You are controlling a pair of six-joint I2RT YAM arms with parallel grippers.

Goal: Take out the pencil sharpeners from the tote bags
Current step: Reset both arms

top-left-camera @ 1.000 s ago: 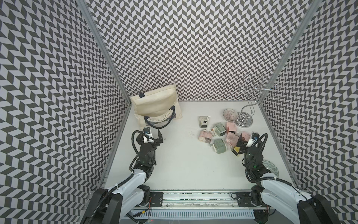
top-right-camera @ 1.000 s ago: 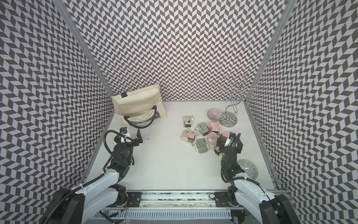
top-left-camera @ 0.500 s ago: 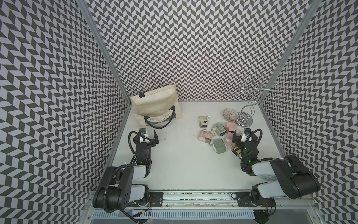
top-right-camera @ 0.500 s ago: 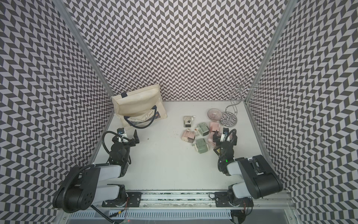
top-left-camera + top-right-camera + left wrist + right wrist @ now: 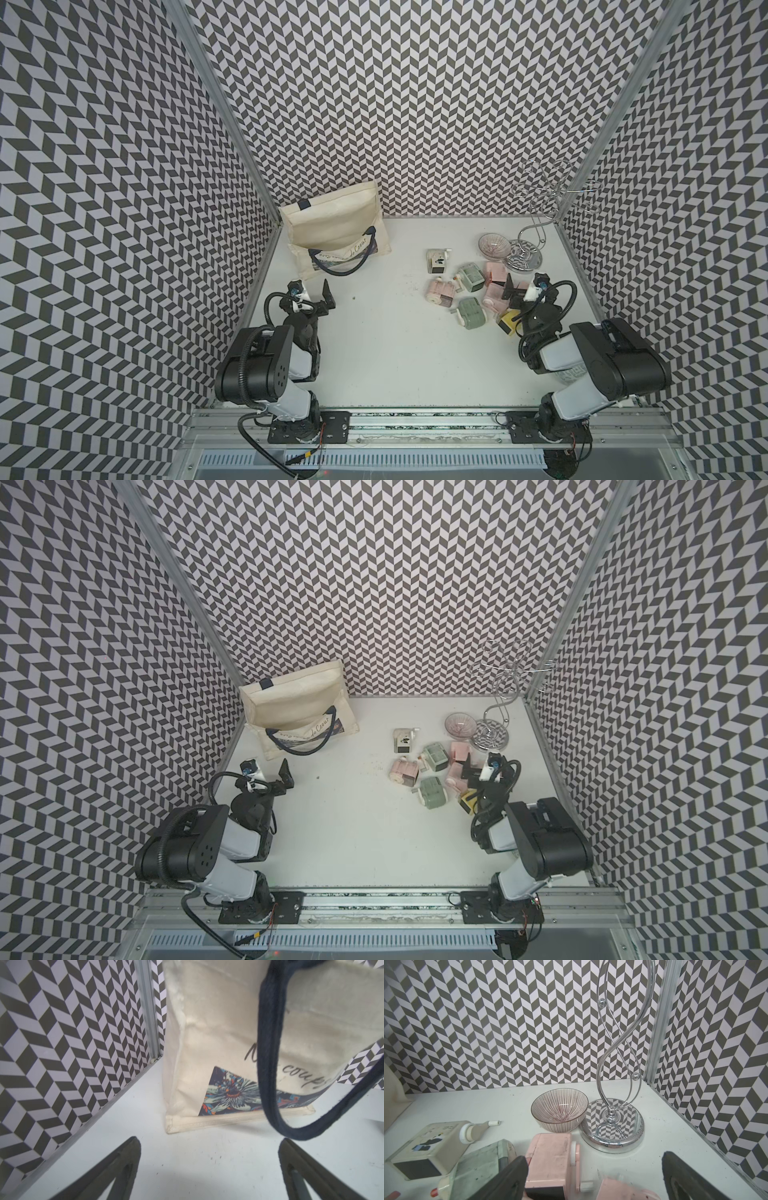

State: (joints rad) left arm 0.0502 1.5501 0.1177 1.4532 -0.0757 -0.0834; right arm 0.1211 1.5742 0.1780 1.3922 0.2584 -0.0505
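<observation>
The cream tote bag [image 5: 332,226] [image 5: 291,708] stands open in the far left corner, its navy handle [image 5: 268,1064] drooping over the front. Several pencil sharpeners lie in a loose cluster right of centre: cream [image 5: 436,261], green [image 5: 471,277], pink [image 5: 440,291], another green [image 5: 471,314] and yellow [image 5: 509,323]. My left gripper [image 5: 312,293] [image 5: 209,1142] is open and empty above bare table, just in front of the bag. My right gripper [image 5: 524,289] [image 5: 595,1157] is open over the cluster's right side, above a pink sharpener [image 5: 550,1159], holding nothing.
A pink ribbed bowl [image 5: 493,246] [image 5: 559,1109] and a chrome wire stand [image 5: 524,259] [image 5: 612,1126] sit at the far right behind the sharpeners. Patterned walls close in on three sides. A metal rail [image 5: 415,419] runs along the front.
Both arms have folded up, their elbows rising over the bases at the front rail. The grippers have shifted only slightly and stay open.
</observation>
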